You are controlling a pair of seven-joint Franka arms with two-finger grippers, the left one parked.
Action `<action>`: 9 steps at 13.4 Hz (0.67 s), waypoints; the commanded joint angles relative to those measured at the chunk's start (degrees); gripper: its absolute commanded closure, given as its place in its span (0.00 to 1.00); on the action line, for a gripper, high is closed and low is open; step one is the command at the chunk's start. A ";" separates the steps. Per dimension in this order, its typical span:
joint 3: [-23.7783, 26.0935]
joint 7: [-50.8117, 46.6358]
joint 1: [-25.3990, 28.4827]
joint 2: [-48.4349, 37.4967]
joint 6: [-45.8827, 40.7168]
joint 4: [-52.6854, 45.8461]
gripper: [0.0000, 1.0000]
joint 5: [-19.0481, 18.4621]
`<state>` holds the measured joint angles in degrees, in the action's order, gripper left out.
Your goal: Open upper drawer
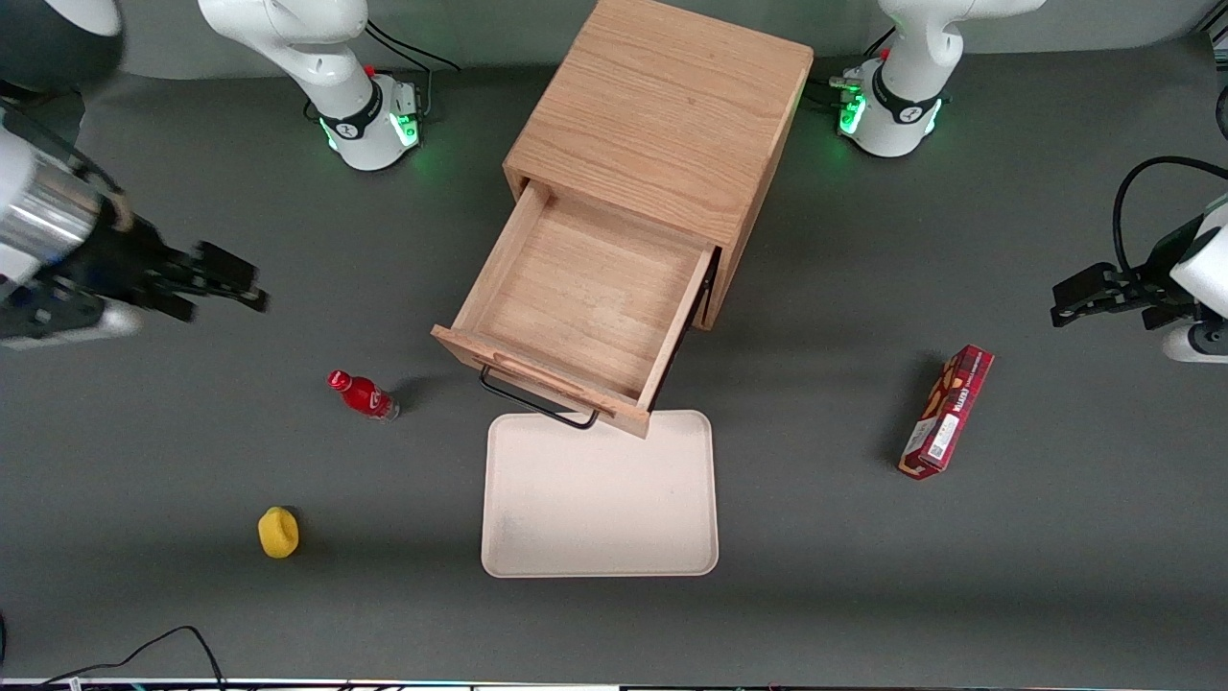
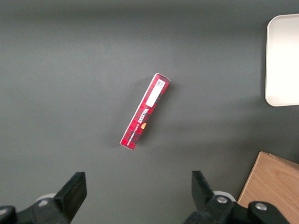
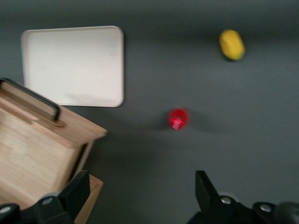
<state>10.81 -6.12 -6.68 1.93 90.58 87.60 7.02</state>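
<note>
Toward the working arm's end, pincer [image 1: 235, 278] apart, empty; upper drawer [image 1: 576, 312] out, handle [image 1: 537, 403] toward the front camera.

Right arm raised above table toward working arm's end, well apart from upper drawer [image 1: 576, 307]. Pincer [image 1: 251, 280] points down at table, holds nothing. Fingers [image 3: 77, 191] spread wide apart, nothing between.

A dark grey matte tabletop [image 1: 959, 595] fills the scene under even light, with soft shadows.
</note>
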 commanded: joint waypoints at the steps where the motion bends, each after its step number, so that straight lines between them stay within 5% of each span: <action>1: 0.35 -1.18 -4.39 -4.03 -2.07 4.06 0.00 -1.84; 4: 0.78 -0.91 -3.08 -3.70 -1.81 4.77 0.00 -7.09; 9: 0.96 -1.00 -1.06 -2.99 -1.37 4.51 0.00 -8.34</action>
